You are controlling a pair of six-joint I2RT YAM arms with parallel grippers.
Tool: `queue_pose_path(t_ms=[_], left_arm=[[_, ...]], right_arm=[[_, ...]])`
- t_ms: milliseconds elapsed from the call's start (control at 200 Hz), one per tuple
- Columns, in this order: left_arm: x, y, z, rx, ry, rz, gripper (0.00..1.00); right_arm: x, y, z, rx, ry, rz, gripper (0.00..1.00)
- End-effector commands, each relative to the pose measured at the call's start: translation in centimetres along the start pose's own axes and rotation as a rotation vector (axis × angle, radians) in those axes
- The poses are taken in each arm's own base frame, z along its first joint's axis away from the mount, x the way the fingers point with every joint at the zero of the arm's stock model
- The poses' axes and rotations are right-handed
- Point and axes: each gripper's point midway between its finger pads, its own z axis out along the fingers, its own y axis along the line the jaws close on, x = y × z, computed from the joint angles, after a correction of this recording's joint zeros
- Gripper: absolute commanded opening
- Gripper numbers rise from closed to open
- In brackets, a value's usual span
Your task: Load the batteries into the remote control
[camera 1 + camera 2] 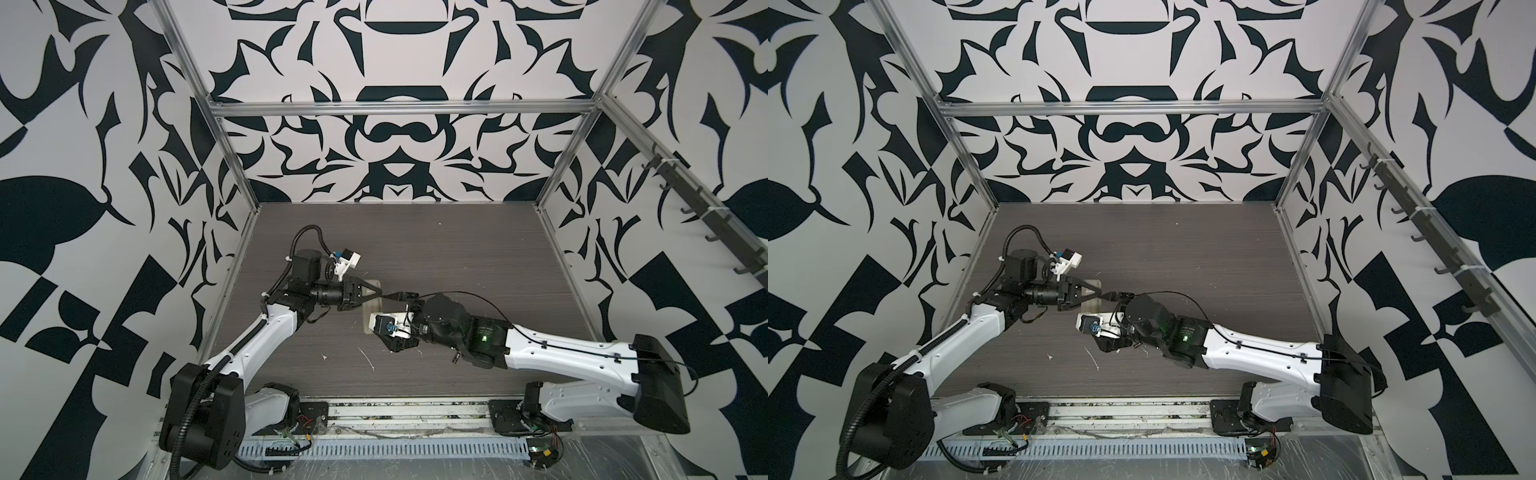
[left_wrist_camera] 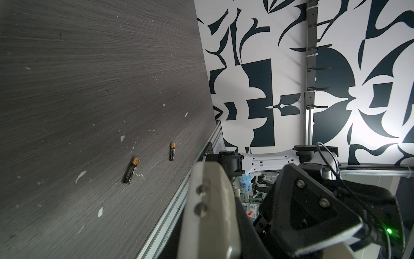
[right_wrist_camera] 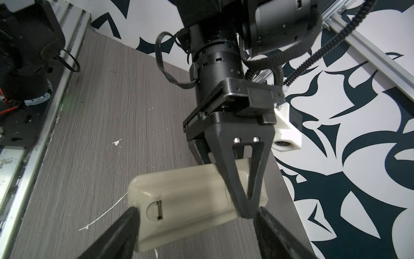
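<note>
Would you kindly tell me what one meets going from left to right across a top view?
In order: left arm's base → small white scrap on the table → remote control → right arm's white link → hook rail on the side wall.

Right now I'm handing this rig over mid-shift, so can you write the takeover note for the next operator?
Left end effector: shut on the remote control, beige back up.
Right end effector: open, straddling the remote's cover end.
Both batteries lie loose on the table, apart.
Done: remote held.
Left: battery cover still closed; open it, load both batteries.
</note>
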Motion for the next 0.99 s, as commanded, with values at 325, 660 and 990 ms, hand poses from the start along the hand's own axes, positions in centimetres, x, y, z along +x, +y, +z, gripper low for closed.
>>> queue_pose_path(t_ms=[325, 660, 990], left_arm=[[0.7, -0.4, -0.2, 0.024, 0.02, 0.0, 0.0], [0.7, -0.4, -0.1, 0.026, 0.021, -0.002, 0.0], [0.7, -0.4, -0.1, 0.03, 0.021, -0.006, 0.0]], right_arm=[[-2.2, -2.4, -0.3, 0.082, -0.038, -0.041, 0.84], [-2.2, -2.2, 0.0, 0.07, -0.035, -0.061, 0.84], [-0.8, -1.8, 0.8, 0.061, 0.024, -0.106, 0.83]])
